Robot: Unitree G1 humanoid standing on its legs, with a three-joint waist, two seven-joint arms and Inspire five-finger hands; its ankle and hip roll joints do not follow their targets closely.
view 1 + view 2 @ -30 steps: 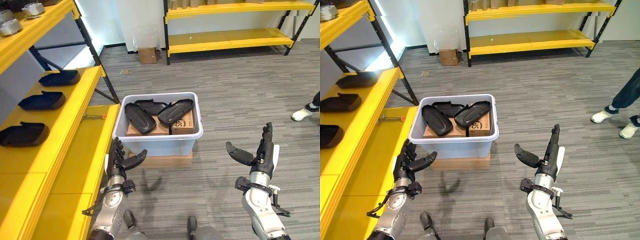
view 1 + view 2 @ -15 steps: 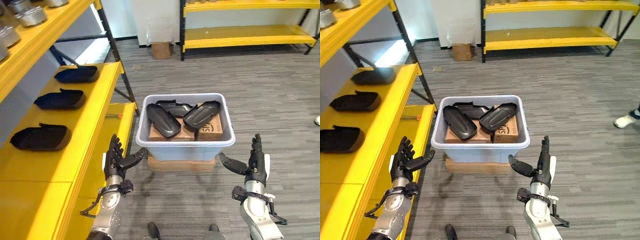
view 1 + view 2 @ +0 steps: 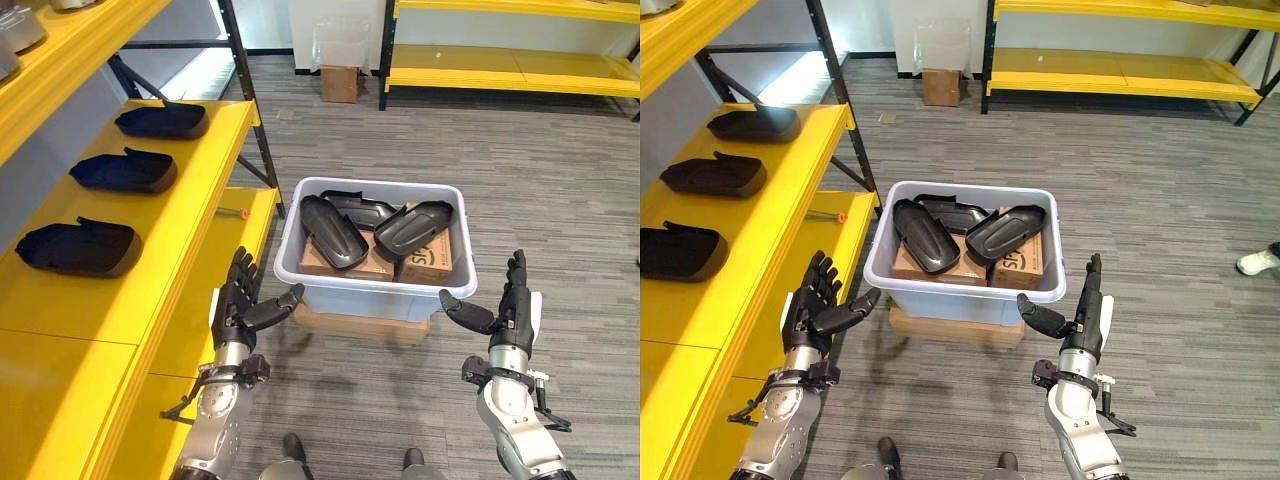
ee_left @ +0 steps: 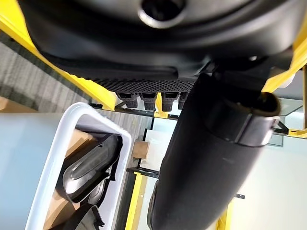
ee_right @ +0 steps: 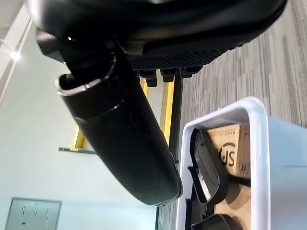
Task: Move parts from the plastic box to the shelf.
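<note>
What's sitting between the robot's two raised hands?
In the left eye view, the near wall of the white plastic box sits between the open left hand and the open right hand, with the brown board under it.

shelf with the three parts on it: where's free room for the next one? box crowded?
The middle shelf holds three black parts in a row along its back. Bare yellow runs along its front edge and nearer the robot, past the nearest part. The plastic box is crowded: overlapping parts on cardboard cartons. Both hands, left and right, are open and empty.

Bright even indoor light, soft shadows on the floor (image 3: 560, 180), wrist views blurred close-up
</note>
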